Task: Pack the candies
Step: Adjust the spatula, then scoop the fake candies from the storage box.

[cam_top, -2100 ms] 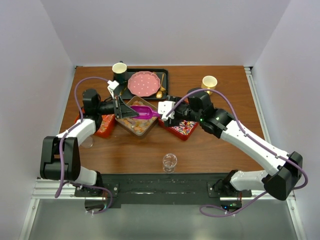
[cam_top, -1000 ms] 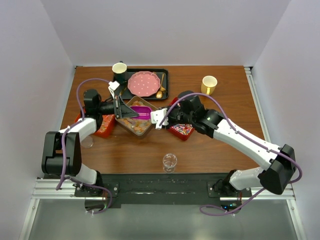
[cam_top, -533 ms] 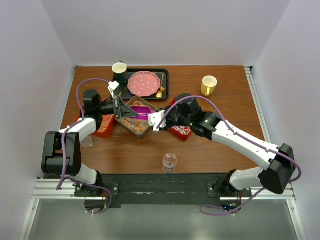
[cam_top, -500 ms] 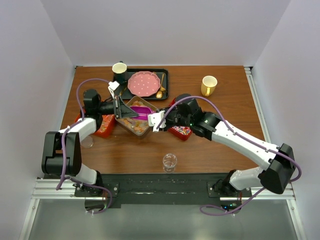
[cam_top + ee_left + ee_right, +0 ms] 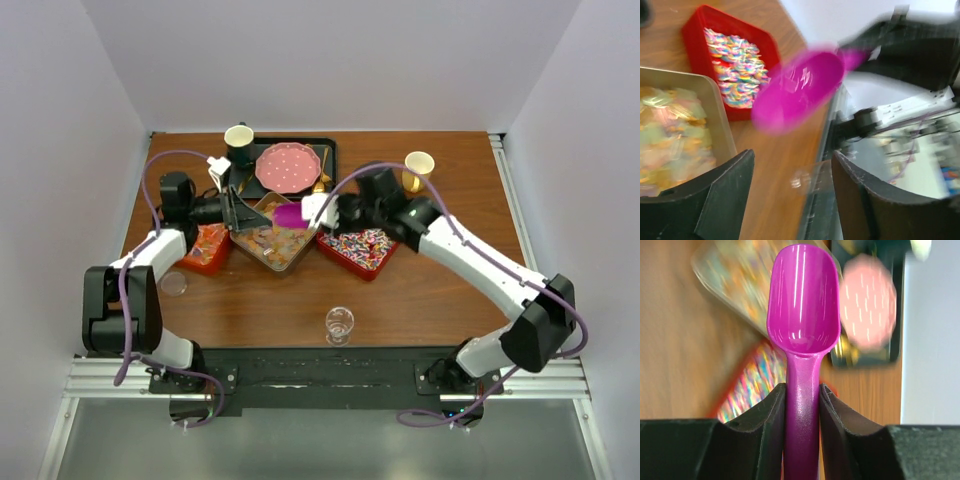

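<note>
Here, pastel gummies (image 5: pixel 670 135), multicoloured swirled pieces (image 5: pixel 737 70)

The wooden table (image 5: pixel 440 290) carries a metal tin (image 5: pixel 284 268) near its middle. Touching the tin are one red box (image 5: pixel 200 268) on its left and another red box (image 5: pixel 368 276) on its right. A black tray (image 5: pixel 290 141) sits just behind it, and a yellow cup (image 5: pixel 419 166) stands well off to its back right. A small glass (image 5: pixel 340 323) stands in front, and a second glass (image 5: pixel 173 283) is at front left.

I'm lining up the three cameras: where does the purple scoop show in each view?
Top external: purple scoop near centre, just up-left of the swirled candies.
Left wrist: scoop upper middle, blurred, right of the candies.
Right wrist: scoop centre, handle in the right gripper.
Shared landmark: the swirled candies, lower left there.
</note>
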Action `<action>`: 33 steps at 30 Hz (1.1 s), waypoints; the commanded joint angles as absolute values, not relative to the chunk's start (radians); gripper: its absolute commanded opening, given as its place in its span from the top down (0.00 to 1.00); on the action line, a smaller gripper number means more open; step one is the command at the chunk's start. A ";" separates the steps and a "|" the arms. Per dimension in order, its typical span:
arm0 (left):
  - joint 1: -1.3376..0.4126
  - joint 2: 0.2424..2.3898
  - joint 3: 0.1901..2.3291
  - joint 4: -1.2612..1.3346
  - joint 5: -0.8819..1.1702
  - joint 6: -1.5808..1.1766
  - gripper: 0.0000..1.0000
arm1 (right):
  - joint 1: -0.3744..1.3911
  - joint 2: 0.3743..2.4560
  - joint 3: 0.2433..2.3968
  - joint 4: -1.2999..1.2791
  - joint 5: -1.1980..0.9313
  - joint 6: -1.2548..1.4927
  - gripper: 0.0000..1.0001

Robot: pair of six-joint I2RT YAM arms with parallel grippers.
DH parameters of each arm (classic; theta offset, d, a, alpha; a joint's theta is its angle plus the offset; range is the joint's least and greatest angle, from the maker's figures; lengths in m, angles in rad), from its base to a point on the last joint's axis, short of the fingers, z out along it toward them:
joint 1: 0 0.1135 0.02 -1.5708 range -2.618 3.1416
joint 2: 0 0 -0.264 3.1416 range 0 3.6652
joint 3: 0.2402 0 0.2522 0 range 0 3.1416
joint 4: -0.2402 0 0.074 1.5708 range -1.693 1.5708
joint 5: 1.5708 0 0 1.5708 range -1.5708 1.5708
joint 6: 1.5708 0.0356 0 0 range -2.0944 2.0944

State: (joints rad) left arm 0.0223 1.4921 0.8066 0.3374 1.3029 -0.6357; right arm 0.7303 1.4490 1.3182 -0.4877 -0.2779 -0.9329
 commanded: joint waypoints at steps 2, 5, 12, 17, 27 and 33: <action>0.020 1.462 0.951 -0.261 1.182 -0.007 0.30 | 0.526 1.482 1.558 -0.865 -0.319 -1.072 1.00; -0.035 1.462 0.980 -0.402 1.030 0.259 0.30 | 0.457 1.509 1.659 -1.087 -0.304 -1.192 1.00; -0.173 1.462 0.924 -0.308 0.799 0.304 0.29 | 0.449 1.626 1.709 -1.295 -0.049 -1.316 1.00; -0.181 1.483 0.894 -0.235 0.793 0.235 0.30 | 0.459 1.673 1.721 -1.275 0.119 -1.331 1.00; -0.183 1.483 0.874 -0.193 0.790 0.210 0.31 | 0.535 1.723 1.703 -1.261 0.336 -1.402 1.00; -0.183 1.482 0.871 -0.187 0.765 0.219 0.32 | 0.615 1.798 1.684 -1.230 0.460 -1.384 1.00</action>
State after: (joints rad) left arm -0.1837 1.4845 0.8783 -0.2314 0.7761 0.2195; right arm 0.5743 1.7489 1.6791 -1.2423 0.3164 -1.3705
